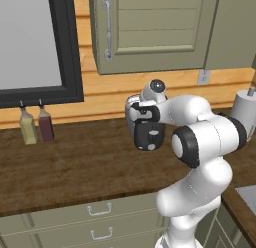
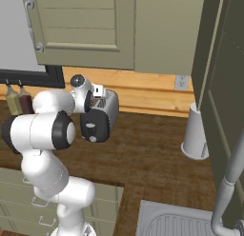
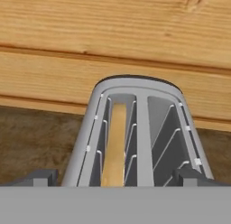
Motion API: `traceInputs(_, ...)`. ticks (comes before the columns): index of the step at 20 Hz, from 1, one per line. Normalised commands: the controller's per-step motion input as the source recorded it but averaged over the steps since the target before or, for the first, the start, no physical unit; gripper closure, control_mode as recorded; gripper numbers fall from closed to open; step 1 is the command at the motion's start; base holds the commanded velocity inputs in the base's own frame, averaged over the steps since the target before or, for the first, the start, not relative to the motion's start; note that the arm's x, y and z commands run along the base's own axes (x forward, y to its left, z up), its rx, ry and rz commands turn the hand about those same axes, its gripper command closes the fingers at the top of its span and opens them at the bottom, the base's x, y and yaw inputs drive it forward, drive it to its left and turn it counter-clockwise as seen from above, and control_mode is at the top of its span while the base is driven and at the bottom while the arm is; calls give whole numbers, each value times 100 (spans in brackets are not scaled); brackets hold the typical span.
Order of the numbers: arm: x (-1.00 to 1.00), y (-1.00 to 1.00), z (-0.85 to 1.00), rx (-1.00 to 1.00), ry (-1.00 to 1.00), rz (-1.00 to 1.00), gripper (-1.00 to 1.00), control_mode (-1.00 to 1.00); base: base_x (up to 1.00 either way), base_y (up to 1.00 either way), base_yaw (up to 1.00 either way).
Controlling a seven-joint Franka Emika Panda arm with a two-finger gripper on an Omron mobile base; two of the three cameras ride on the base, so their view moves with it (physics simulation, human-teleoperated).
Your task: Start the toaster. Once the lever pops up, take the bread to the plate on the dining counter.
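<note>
The silver toaster (image 3: 143, 128) stands on the dark wood counter against the plank wall, and my arm partly covers it in the base views (image 1: 131, 108) (image 2: 112, 105). Its black end panel (image 2: 95, 123) faces the counter's front. A tan slice of bread (image 3: 113, 142) sits upright in the left slot, while the right slot is empty. My gripper (image 3: 117, 177) hovers over the toaster's near end, open, with its fingertips (image 3: 41, 176) wide apart on either side of the body and nothing between them. My hand hides the lever. The plate and dining counter are out of view.
Two bottles (image 1: 28, 127) (image 1: 46, 124) stand at the back left under a dark-framed window. A pale cylinder (image 2: 195, 135) stands to the right of the toaster. A sink (image 2: 176, 221) with a faucet (image 2: 231, 173) lies at the right. Wall cabinets hang overhead.
</note>
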Motion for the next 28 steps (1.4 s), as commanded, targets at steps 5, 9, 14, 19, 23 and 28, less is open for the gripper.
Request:
traceInputs(5,14,0,-6,0,0,0,100,-100,0,0,0)
traceInputs(9,8,-2,-1,0,0,0,100,-100,0,0,0)
traceInputs(14,2,-10,0,0,-5,0,100,-100,0,0,0)
traceInputs(19,0,-17,14,5,-22,0,100,-100,0,0,0)
traceInputs(23,0,-21,51,11,-29,0,100,-100,0,0,0)
traceInputs(28,-1,-31,68,15,-21,0,100,-100,0,0,0)
